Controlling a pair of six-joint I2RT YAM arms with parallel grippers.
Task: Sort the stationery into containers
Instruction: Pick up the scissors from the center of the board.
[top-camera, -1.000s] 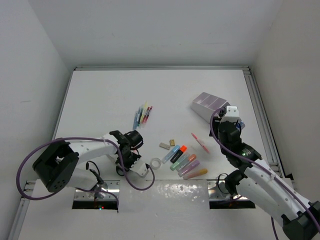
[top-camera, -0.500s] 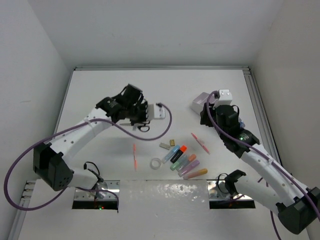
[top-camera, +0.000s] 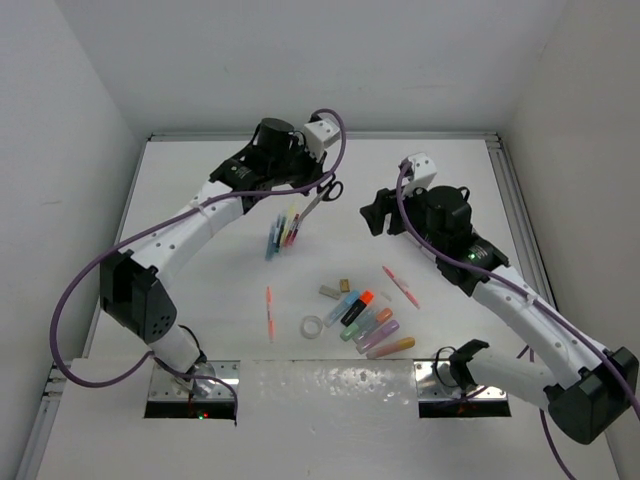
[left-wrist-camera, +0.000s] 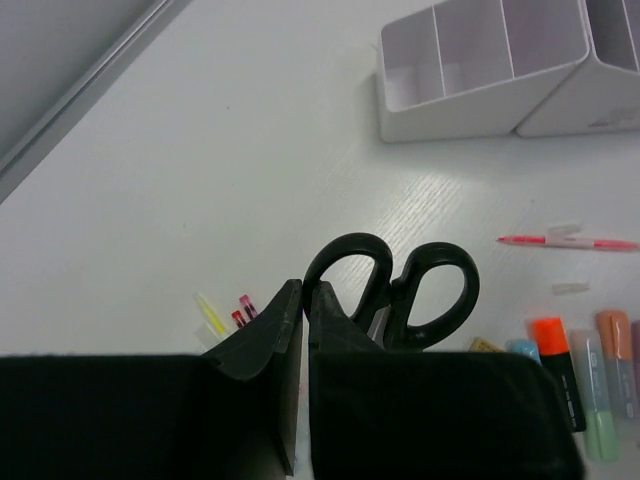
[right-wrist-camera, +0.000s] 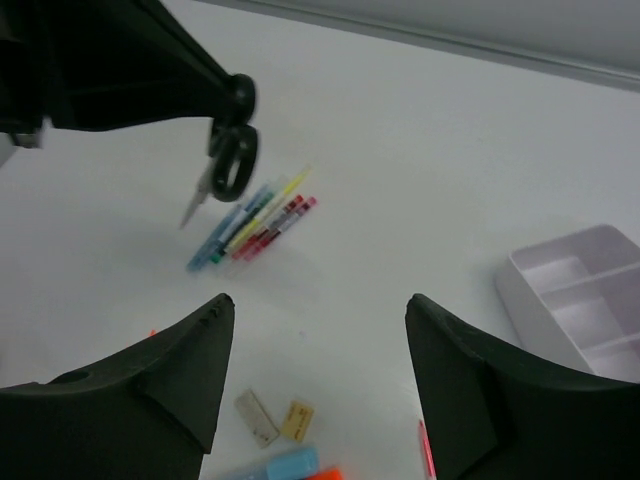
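Note:
My left gripper (top-camera: 322, 172) hangs high over the back middle of the table, shut on one handle loop of the black-handled scissors (top-camera: 318, 200), whose blades slant down to the left. In the left wrist view the fingers (left-wrist-camera: 285, 320) are pressed together at the scissors' loop (left-wrist-camera: 345, 275). My right gripper (top-camera: 378, 213) is open and empty, raised left of the lilac-white organizer (right-wrist-camera: 590, 290), which my right arm hides in the top view. A fan of pens (top-camera: 285, 230) lies below the scissors. Highlighters (top-camera: 370, 322), erasers (top-camera: 335, 290) and a tape ring (top-camera: 313, 327) lie near the front.
An orange pen (top-camera: 270, 313) lies alone at the front left, a pink pen (top-camera: 400, 285) right of the erasers. The organizer's open compartments (left-wrist-camera: 480, 60) show in the left wrist view. Metal rails edge the table at the back (top-camera: 320, 136) and right (top-camera: 520, 230).
The left arm swung from the front of the table to the back and rose with the scissors. The right gripper lifted away from the organizer, moved left and opened wider.

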